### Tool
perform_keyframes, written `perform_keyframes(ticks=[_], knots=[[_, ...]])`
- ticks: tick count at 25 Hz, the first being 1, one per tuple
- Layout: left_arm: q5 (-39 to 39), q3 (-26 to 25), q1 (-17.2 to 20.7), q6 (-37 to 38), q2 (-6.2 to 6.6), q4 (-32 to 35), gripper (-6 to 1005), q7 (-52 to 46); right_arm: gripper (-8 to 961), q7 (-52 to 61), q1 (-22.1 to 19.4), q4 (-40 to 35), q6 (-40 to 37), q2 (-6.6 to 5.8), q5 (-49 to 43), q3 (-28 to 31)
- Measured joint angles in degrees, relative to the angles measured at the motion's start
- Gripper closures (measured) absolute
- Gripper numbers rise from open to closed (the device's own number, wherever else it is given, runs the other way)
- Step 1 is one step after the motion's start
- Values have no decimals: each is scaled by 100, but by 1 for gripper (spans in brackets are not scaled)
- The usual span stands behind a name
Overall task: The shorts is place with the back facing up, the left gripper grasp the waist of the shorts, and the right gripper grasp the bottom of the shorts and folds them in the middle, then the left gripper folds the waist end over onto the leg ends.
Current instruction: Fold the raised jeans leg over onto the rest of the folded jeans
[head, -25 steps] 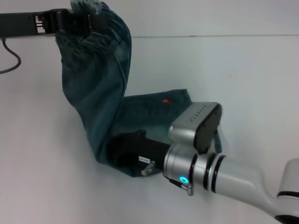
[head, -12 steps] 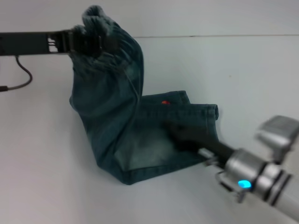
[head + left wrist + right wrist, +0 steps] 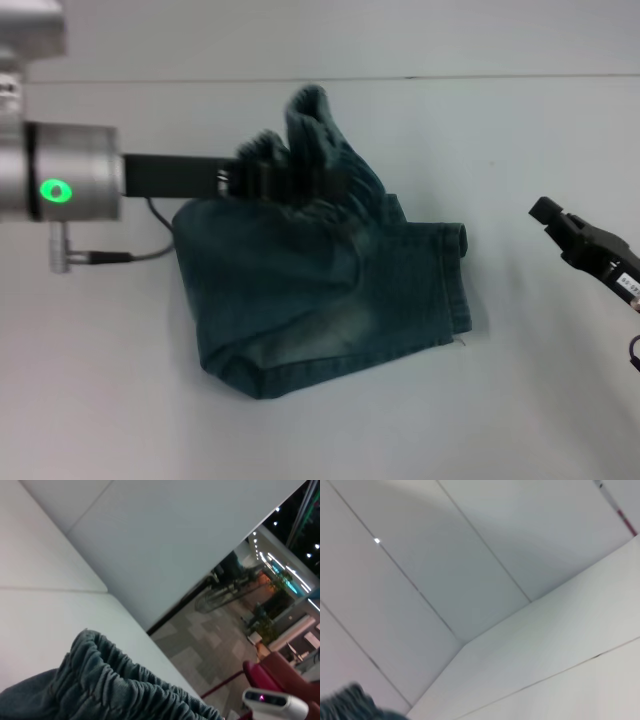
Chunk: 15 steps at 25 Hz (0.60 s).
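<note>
The blue denim shorts (image 3: 320,300) lie folded on the white table (image 3: 520,400), with the leg ends (image 3: 458,285) pointing right. My left gripper (image 3: 300,180), on its silver wrist (image 3: 70,185), is shut on the ruffled elastic waist (image 3: 310,125). It holds the waist bunched up just above the lower layer, left of the leg ends. The gathered waistband (image 3: 115,685) fills the left wrist view's lower edge. My right gripper (image 3: 575,235) hovers off to the right, apart from the shorts. A scrap of denim (image 3: 345,705) shows in the right wrist view.
A thin cable (image 3: 130,255) hangs from the left wrist above the table. The table's far edge (image 3: 480,77) meets a pale wall. A room with red seats (image 3: 280,675) lies beyond the table in the left wrist view.
The left gripper has carried the waist rightward and down over the folded shorts. The right arm has lifted off the shorts and drawn back to the right.
</note>
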Motion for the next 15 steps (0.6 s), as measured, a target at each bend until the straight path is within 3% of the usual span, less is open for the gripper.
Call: perform_keyframes(ticks=[9, 15], knots=[[-146, 1056, -180, -1050, -19, -1124, 915, 737, 925, 77, -27, -140, -90, -5, -22, -89], [-358, 1573, -297, -1196, -63, -1494, 914, 1388, 921, 199, -18, -292, -199, -9, -25, -158]])
